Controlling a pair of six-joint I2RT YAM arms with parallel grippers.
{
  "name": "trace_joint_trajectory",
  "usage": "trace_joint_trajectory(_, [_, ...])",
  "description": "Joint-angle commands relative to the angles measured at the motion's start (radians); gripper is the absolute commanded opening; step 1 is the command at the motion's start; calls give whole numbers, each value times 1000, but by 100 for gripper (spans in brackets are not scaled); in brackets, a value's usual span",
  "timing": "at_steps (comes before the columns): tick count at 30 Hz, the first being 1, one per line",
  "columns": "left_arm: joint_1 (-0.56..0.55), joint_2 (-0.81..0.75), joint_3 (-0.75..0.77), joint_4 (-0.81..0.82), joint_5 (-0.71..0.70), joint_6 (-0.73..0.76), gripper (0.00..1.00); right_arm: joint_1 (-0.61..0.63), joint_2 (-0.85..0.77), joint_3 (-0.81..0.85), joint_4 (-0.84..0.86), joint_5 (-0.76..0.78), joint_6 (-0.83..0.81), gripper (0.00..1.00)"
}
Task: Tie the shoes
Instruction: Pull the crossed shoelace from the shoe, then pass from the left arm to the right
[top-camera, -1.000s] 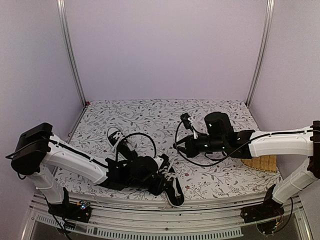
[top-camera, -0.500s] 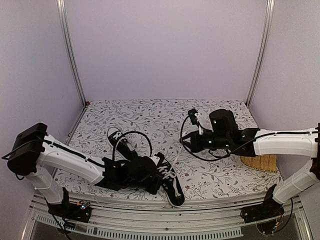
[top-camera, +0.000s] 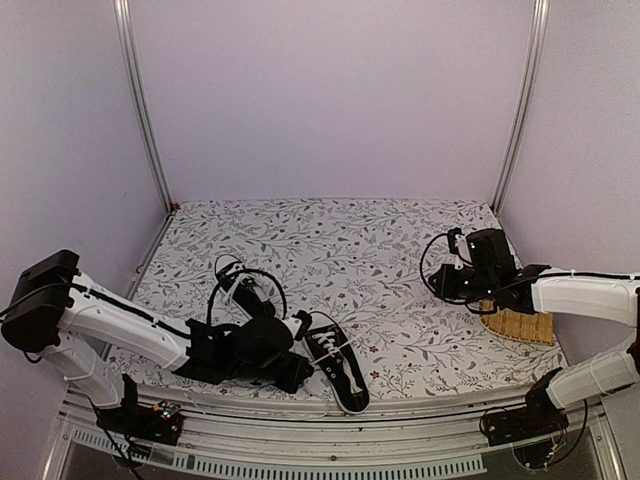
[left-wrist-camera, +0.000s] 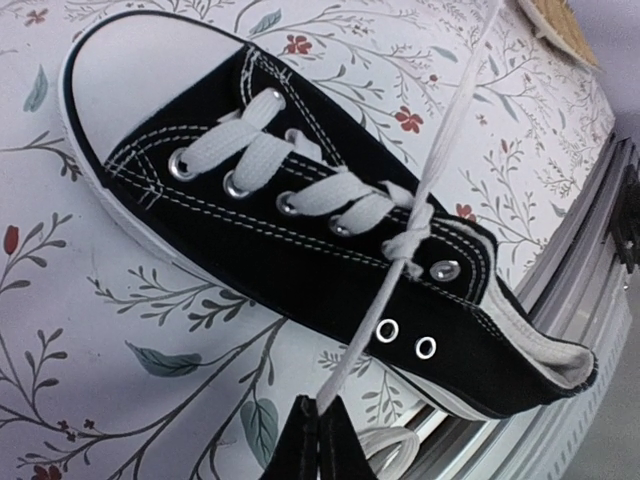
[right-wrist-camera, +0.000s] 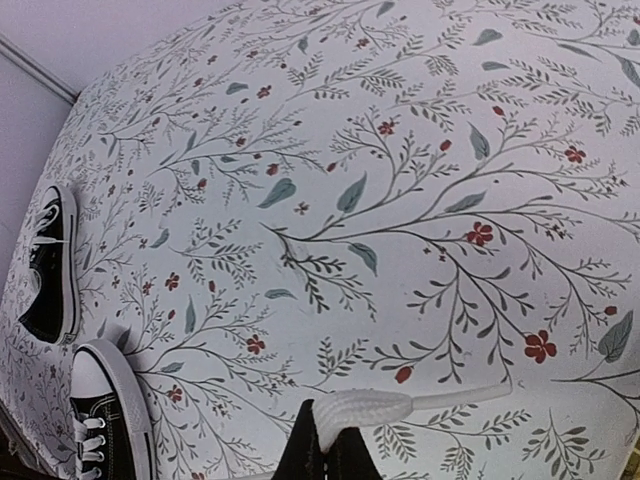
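Note:
One black sneaker (top-camera: 338, 368) with white laces lies near the table's front edge. It fills the left wrist view (left-wrist-camera: 300, 230), its laces crossed in a first knot (left-wrist-camera: 405, 248). My left gripper (top-camera: 298, 374) sits just left of it, shut on one white lace (left-wrist-camera: 360, 340) that runs taut from the knot to its tips (left-wrist-camera: 318, 412). The other lace (left-wrist-camera: 455, 110) runs off to the upper right. My right gripper (top-camera: 440, 287) is far to the right, shut on a white lace end (right-wrist-camera: 385, 408) well above the cloth. The second sneaker (top-camera: 232, 277) lies behind my left arm and also shows in the right wrist view (right-wrist-camera: 48, 268).
A woven straw mat (top-camera: 520, 325) lies at the right edge under my right arm. The table has a floral cloth (top-camera: 330, 250). A metal rail (top-camera: 330, 425) runs along the front edge, close to the near sneaker's heel.
My right gripper has pulled well to the right, away from the shoe, with the lace end in it. My left gripper has shifted slightly left, and its lace is drawn straight.

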Motion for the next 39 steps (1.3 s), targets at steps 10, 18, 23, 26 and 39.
trace_joint_trajectory(10, [43, -15, -43, 72, 82, -13, 0, -131, 63, -104, 31, -12, 62, 2])
trace_joint_trajectory(18, [94, -49, 22, 176, 142, 35, 0, -134, 15, -89, 79, -191, 22, 2])
trace_joint_trajectory(23, [149, -31, 67, 242, 207, 68, 0, -95, 53, -22, 137, -371, 54, 2])
trace_joint_trajectory(26, [163, -8, 96, 248, 234, 84, 0, -3, 115, 71, 149, -372, 80, 2])
trace_joint_trajectory(39, [167, -8, 52, 277, 253, 66, 0, 388, 497, 520, 187, -484, 167, 2])
